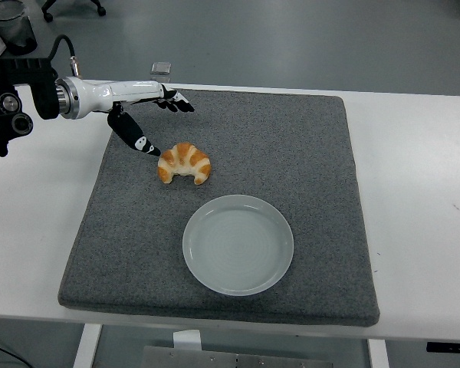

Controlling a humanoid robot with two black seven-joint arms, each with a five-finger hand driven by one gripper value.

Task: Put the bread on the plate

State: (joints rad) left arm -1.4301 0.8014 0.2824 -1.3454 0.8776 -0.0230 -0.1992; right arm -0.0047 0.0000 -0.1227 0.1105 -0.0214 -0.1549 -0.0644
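A golden croissant (184,163) lies on the grey mat (291,146), left of centre. A pale round plate (238,244) sits on the mat in front of it, a little to the right, with nothing on it. My left hand (155,123) reaches in from the left, just behind and left of the croissant. Its fingers (176,103) are spread and its thumb (135,136) points down toward the bread's left end. It holds nothing. The right arm is out of view.
The mat covers most of the white table (422,169). A small clear block (161,69) sits at the table's far edge behind the mat. A dark container (14,27) stands at the top left corner.
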